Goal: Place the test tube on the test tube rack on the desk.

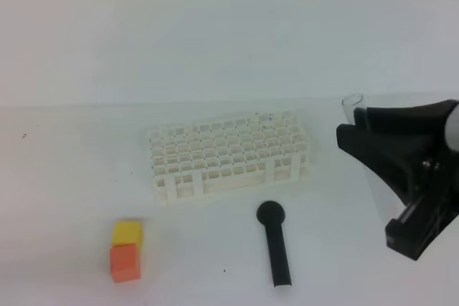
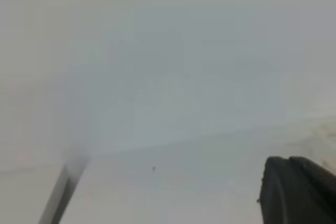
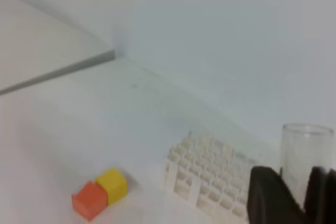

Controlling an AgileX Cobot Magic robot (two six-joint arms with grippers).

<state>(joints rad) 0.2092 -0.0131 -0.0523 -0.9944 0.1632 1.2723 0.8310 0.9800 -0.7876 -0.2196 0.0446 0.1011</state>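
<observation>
At the right edge of the high view, the right hand (image 1: 362, 123) grips the test tube (image 1: 353, 103) upright between its black fingers, the rim standing above them. The test tube rack (image 1: 231, 155) stands in the centre of the white worktop (image 1: 72, 177), well apart. The left hand (image 2: 299, 192) is closed and empty.

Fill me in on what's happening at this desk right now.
The right gripper holds the clear test tube upright, off to the right of the white test tube rack, so the tube is not yet in a hole. The rack stands on the desk with a black stick in front of it and a yellow block touching an orange block. The left gripper is shut and idle.
</observation>
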